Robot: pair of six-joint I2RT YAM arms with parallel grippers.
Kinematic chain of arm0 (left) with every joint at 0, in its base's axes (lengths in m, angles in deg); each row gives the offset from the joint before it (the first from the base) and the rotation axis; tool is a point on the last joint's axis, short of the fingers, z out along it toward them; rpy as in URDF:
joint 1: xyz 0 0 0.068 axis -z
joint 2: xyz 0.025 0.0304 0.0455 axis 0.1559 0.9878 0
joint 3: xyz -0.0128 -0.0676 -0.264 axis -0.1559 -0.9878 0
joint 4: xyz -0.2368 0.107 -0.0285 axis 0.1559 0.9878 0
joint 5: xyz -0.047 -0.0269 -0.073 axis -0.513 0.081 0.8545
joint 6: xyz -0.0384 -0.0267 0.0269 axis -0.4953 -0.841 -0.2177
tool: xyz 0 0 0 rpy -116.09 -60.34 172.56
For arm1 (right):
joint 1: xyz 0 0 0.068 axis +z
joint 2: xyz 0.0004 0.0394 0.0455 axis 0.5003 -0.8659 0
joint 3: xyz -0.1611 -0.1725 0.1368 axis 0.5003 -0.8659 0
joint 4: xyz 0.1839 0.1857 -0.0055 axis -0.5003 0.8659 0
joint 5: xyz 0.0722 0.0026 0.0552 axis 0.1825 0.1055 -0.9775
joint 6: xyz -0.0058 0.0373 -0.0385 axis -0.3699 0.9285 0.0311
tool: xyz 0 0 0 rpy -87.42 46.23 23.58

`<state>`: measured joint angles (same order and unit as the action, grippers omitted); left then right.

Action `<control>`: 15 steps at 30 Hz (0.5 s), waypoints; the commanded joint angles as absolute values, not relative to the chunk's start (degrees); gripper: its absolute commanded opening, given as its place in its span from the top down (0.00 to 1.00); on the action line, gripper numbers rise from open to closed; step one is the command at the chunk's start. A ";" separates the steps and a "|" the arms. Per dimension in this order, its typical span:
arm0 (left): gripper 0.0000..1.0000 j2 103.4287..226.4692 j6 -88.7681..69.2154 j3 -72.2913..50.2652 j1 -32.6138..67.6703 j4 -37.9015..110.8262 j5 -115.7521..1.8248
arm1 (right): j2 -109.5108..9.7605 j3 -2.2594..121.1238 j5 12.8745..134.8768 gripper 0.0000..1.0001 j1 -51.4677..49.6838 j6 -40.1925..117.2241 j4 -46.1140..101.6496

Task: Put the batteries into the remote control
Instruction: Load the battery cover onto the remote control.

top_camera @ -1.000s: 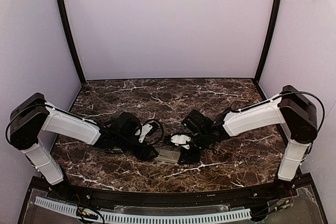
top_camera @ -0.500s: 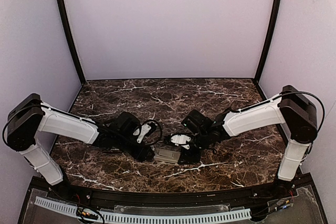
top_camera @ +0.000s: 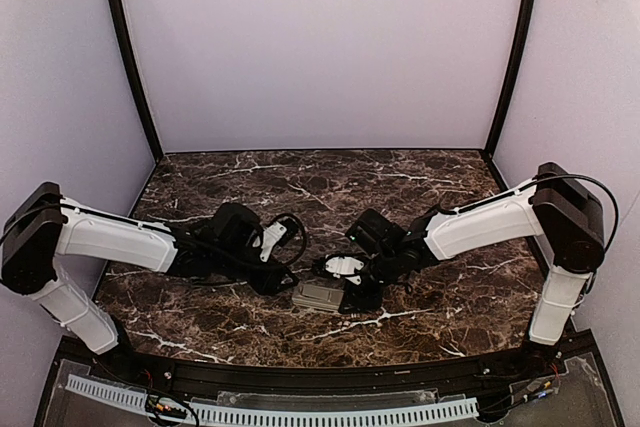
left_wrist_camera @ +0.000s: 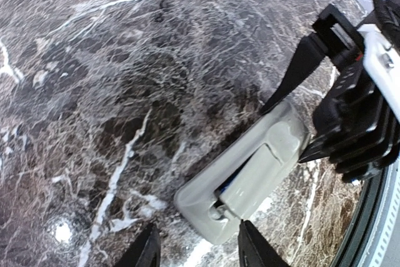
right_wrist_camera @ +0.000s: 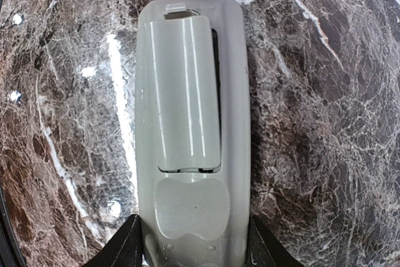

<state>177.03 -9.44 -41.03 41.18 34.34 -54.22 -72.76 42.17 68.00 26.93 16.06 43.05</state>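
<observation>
Left end effector [left_wrist_camera: 199,251] — farther back and left from the remote control [left_wrist_camera: 250,173]

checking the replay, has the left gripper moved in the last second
Yes. The left gripper has lifted up, away from the remote control, which stayed put.

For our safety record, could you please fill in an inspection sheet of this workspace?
Surface: dark marble table, white veins.
Job's things: remote control face down; grey cover lying on its recess, slightly askew; blue sliver in the gap, probably a battery.
Clutter: nothing seen.
Grippers: right gripper clamps the remote's end; left gripper open, beside the other end.
Cables: black cable loops at the left wrist.
Surroundings: lilac walls, black posts.
</observation>
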 commanded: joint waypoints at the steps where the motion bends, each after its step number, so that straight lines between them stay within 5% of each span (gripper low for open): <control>1: 0.58 177.94 -10.50 -41.72 41.24 30.92 -49.43 | -74.70 41.19 67.88 0.56 26.58 16.11 42.44; 15: 0.74 180.97 -11.67 -41.61 41.35 29.38 -45.99 | -74.79 41.02 67.96 0.57 26.51 16.06 42.40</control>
<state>180.52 -11.10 -41.03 41.18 30.18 -47.53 -72.76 42.17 68.00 26.93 16.06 43.03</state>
